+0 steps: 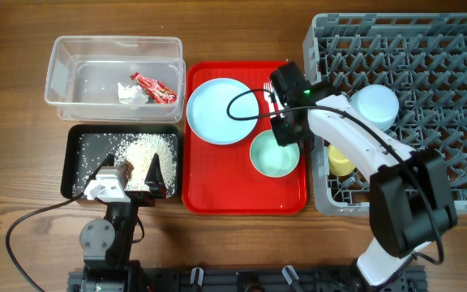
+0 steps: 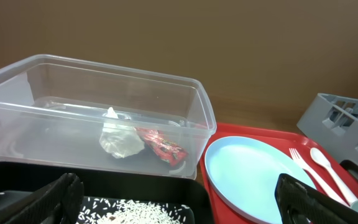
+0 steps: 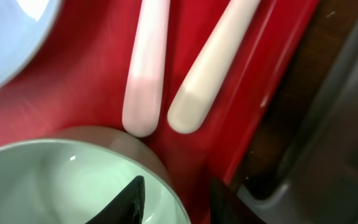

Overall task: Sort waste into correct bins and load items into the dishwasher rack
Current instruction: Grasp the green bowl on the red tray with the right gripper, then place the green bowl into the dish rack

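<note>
A red serving tray [image 1: 217, 182] lay flat near the middle of the wooden table [image 1: 14, 122], long sides running front to back.

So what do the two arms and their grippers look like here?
The right arm has white links, black joints, a looping black cable and a green light at the wrist. The left arm shows a grey round joint, a white wrist block and a black cable. The left gripper and right gripper have black tapered fingers.

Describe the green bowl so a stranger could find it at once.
Start at the red tray in the middle of the table. The green bowl sits on its side nearest the grey rack. Unlike the bigger, flat blue plate beside it, it is deep and mint green.
</note>
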